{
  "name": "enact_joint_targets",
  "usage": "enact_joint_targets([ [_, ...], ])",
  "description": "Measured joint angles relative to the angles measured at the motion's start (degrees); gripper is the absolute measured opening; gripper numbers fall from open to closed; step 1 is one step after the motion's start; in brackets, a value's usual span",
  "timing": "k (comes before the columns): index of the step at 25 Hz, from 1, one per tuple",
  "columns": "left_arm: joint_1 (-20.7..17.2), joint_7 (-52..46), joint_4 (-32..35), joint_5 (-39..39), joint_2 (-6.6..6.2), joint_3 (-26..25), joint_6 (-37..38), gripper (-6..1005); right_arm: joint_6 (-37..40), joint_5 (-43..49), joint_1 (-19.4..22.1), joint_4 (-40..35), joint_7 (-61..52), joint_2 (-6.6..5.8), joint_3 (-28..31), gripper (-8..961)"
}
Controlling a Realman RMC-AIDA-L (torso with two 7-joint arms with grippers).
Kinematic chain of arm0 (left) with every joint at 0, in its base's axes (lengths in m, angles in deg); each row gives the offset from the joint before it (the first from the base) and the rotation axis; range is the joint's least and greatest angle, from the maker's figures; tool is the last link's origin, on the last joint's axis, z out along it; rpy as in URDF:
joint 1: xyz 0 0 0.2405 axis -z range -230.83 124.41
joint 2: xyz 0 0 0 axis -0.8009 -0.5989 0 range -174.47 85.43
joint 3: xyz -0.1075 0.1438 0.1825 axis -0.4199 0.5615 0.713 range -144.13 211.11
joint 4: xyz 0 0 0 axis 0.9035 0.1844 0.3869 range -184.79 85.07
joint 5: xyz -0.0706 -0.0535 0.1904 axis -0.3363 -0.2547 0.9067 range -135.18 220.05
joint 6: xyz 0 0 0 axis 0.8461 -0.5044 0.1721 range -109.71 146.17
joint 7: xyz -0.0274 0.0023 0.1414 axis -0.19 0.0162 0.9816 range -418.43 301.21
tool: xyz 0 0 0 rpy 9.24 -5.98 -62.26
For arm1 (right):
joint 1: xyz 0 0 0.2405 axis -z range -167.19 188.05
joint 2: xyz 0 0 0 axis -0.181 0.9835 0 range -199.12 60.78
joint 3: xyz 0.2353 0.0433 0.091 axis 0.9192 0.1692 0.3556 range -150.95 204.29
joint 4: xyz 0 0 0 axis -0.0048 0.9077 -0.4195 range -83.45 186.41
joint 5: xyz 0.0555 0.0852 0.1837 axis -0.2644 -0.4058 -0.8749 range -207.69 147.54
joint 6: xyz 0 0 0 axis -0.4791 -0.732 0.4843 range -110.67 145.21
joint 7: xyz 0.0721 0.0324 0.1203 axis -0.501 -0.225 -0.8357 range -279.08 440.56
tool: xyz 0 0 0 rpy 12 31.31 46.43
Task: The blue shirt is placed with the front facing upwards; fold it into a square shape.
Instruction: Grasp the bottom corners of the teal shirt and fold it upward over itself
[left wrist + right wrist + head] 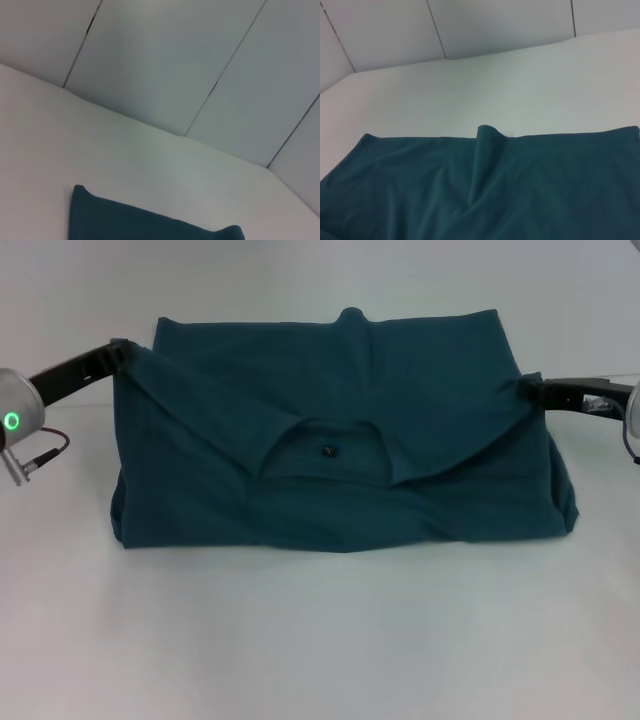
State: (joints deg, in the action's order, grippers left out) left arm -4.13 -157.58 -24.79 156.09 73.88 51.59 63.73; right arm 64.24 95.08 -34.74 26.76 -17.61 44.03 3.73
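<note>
The blue shirt lies across the white table, folded in part, with plain teal cloth showing and no lettering in sight. Its collar with the small dark neck label sags in the middle of a flap stretched between my two grippers. My left gripper is shut on the flap's left corner and holds it up off the table. My right gripper is shut on the flap's right corner, a little lower. The shirt also shows in the left wrist view and in the right wrist view, with a raised crease at its far edge.
The white table stretches out in front of the shirt and on both sides. A panelled wall stands behind the table's far edge. A red cable hangs by my left arm.
</note>
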Motion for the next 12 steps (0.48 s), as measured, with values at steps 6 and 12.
enact_joint_targets([
  [6, 0.0, 0.7, -0.1, 0.1, 0.55, 2.6, -0.3, 78, -1.9, 0.2, 0.0, 0.5, 0.0, 0.28, -0.1, 34],
  [12, -0.1, 0.8, 0.0, 0.0, 1.36, 7.1, -1.9, 138, -2.6, 0.3, 0.4, 1.4, -0.6, 0.29, -1.1, 43],
])
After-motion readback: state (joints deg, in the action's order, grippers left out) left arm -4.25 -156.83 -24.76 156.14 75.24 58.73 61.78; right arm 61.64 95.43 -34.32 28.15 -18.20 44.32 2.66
